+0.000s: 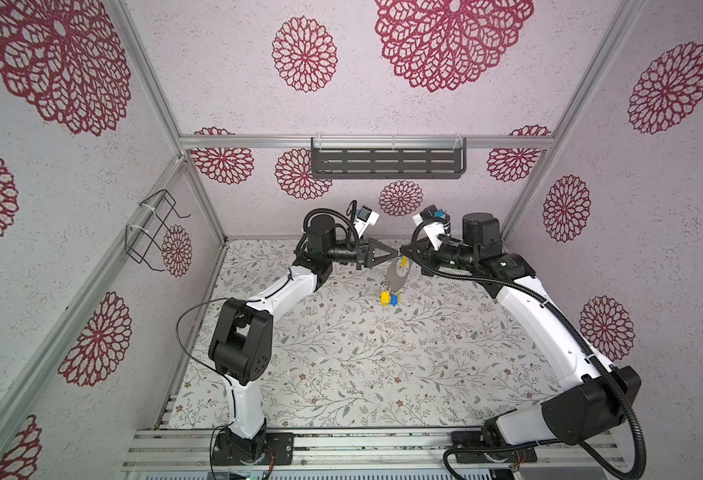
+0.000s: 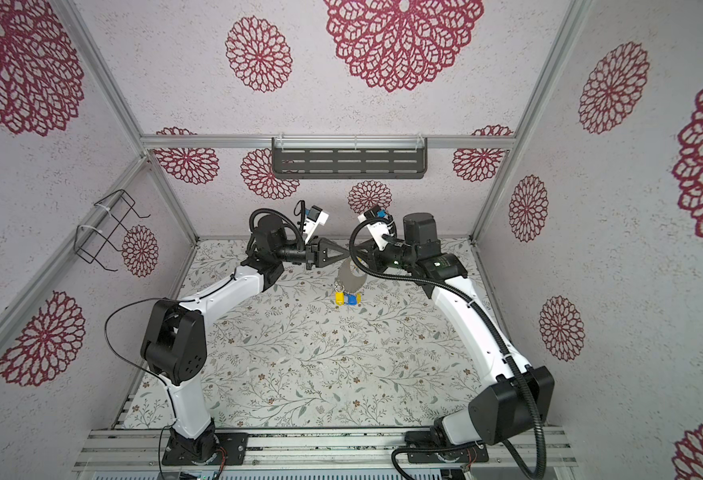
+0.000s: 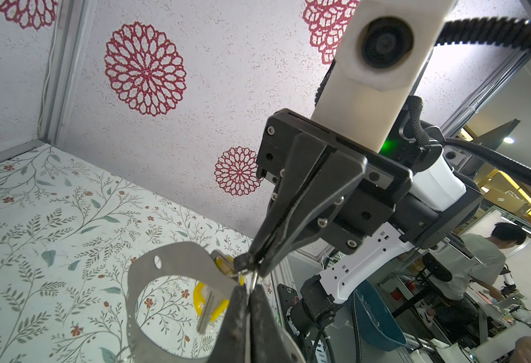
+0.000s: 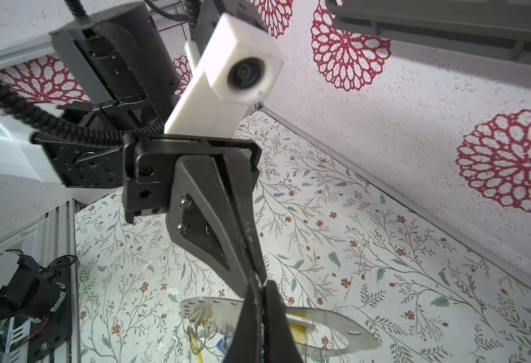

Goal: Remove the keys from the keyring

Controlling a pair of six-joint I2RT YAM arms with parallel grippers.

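Observation:
The keyring [image 1: 395, 276], a flat grey horseshoe plate, hangs in the air over the back of the table. It also shows in the wrist views [image 3: 179, 261] [image 4: 330, 323]. Blue and yellow keys [image 1: 389, 297] [image 2: 347, 298] dangle from its lower end. One yellow key [image 3: 210, 301] [image 4: 298, 333] sits at the upper end. My right gripper [image 4: 261, 287] [image 1: 403, 250] is shut on the plate's upper rim. My left gripper [image 3: 251, 290] [image 1: 396, 252] meets it tip to tip, shut on a thin silver ring beside the yellow key.
A floral table mat [image 1: 341, 365] lies under both arms. On the back wall hangs a grey slotted shelf [image 1: 387, 162], and on the left wall a black wire rack [image 1: 154, 232]. Aluminium rails [image 1: 362, 442] run along the front edge.

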